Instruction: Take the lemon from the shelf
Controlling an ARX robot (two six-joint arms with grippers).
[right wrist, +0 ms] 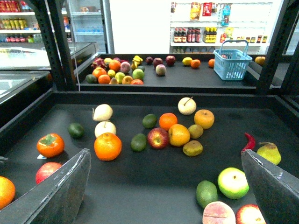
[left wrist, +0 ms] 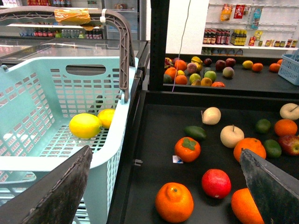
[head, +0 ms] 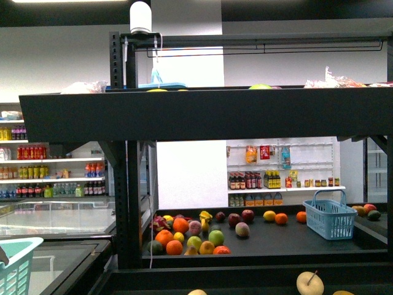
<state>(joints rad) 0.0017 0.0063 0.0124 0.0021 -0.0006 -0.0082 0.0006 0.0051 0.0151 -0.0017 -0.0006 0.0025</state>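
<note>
Two yellow lemons (left wrist: 85, 125) lie inside a pale teal basket (left wrist: 28, 93) beside the black shelf (head: 202, 114). The left gripper (left wrist: 166, 156) hangs open above the shelf's dark tray (left wrist: 149, 140), one finger over the basket's rim, the other over an orange; nothing sits between the fingers. Over the same tray (right wrist: 140, 186) the right gripper (right wrist: 166, 154) is open and empty above bare tray floor. A yellow-orange round fruit (right wrist: 179, 135) lies among apples and oranges; I cannot tell if it is a lemon. Another yellow, lemon-like fruit (head: 269, 216) rests on the far tray. Neither gripper shows in the front view.
Oranges (left wrist: 174, 201), a red apple (left wrist: 216, 183), a persimmon (left wrist: 187, 149), pears, limes and a red chilli (right wrist: 249, 141) are scattered on the tray. A blue basket (right wrist: 232, 64) stands on the far tray beside a fruit pile (right wrist: 117, 72). Black uprights (right wrist: 56, 42) flank the tray.
</note>
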